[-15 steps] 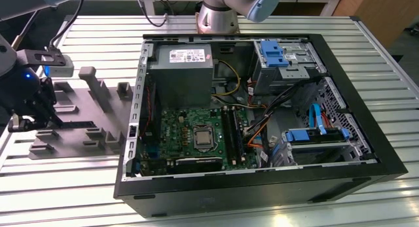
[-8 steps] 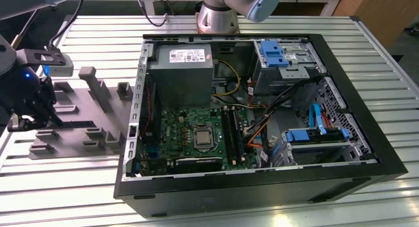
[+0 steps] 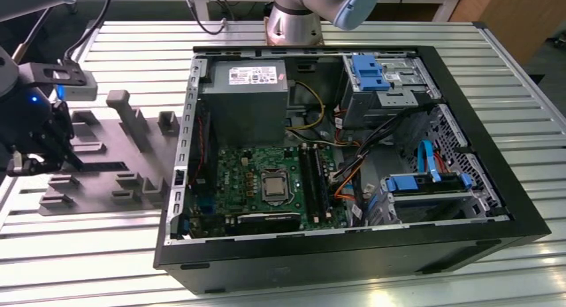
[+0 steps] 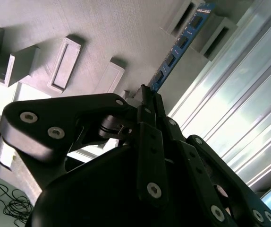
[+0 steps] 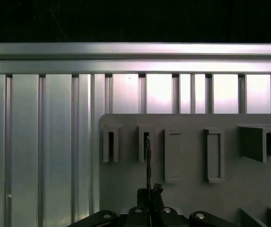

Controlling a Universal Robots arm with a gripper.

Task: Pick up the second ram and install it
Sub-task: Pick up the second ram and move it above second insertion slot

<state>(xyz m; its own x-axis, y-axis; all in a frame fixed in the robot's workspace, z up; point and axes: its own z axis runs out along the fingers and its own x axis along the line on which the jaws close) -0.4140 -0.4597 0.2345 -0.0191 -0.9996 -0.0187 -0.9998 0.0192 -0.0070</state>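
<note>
A silver bench (image 3: 495, 75) of ribbed aluminium slats, smooth and reflective, is seen carrying everything. At its middle a large black rectangular metal computer case (image 3: 354, 254) is laid on its side with the panel off, so that a green motherboard (image 3: 265, 181), a grey sheet-metal power supply box (image 3: 243, 98) and long narrow black plastic memory sockets (image 3: 311, 178) are exposed. Toward the bench edge at the exterior view's left, a flat grey moulded tray (image 3: 97, 138) with a matte, finely grained surface and raised rectangular blocks, some of them slotted, is laid beside the case. Over this tray the black, jointed metal gripper (image 4: 147, 92) with round screw heads along its links is held. Its two narrow fingers are drawn tightly together on one end of the second ram (image 4: 175, 49), a long, thin, flat blue-green circuit-board stick studded with black rectangular chips. The stick is seen running out from the fingertips across the tray, its far end reaching in among the slotted blocks; in the first wrist view it is presented edge-on as a thin dark line (image 5: 148, 161) between gripper (image 5: 149, 190) and block.
</note>
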